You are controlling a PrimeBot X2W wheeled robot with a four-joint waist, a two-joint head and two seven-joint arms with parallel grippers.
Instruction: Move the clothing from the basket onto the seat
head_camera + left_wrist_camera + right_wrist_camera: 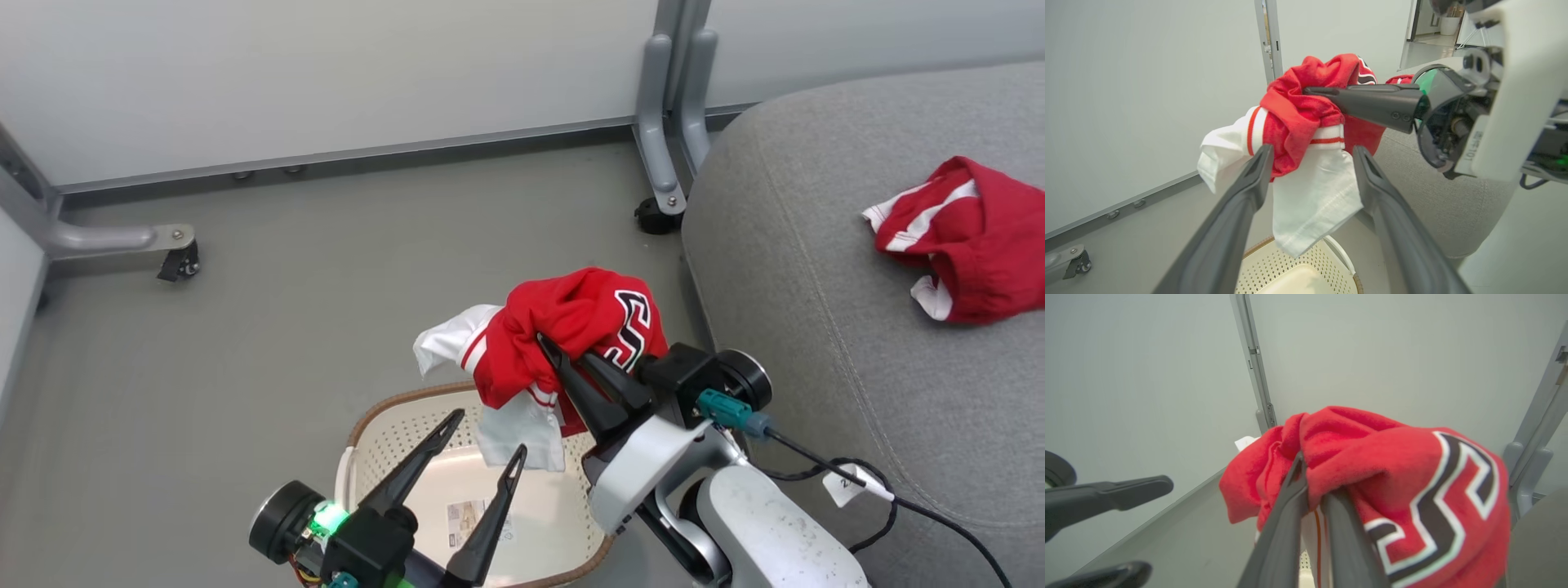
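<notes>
While pinched in the closed fingers of the right gripper (563,347), one lettered garment (571,327) hangs bunched above the basket (359,457), white trim dangling. One striped garment (963,237) lies on the grey seat (816,327), well apart. Count: two red garments, one basket, one seat, two grippers. Left gripper (487,433) spread wide, holding nothing, over the basket just beside the hanging cloth

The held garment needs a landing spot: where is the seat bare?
The seat is bare from its rounded edge to the red garment at its far right; a black cable crosses its near corner. Crowded above the basket: right gripper gripping the lettered garment, open left gripper beside.
</notes>
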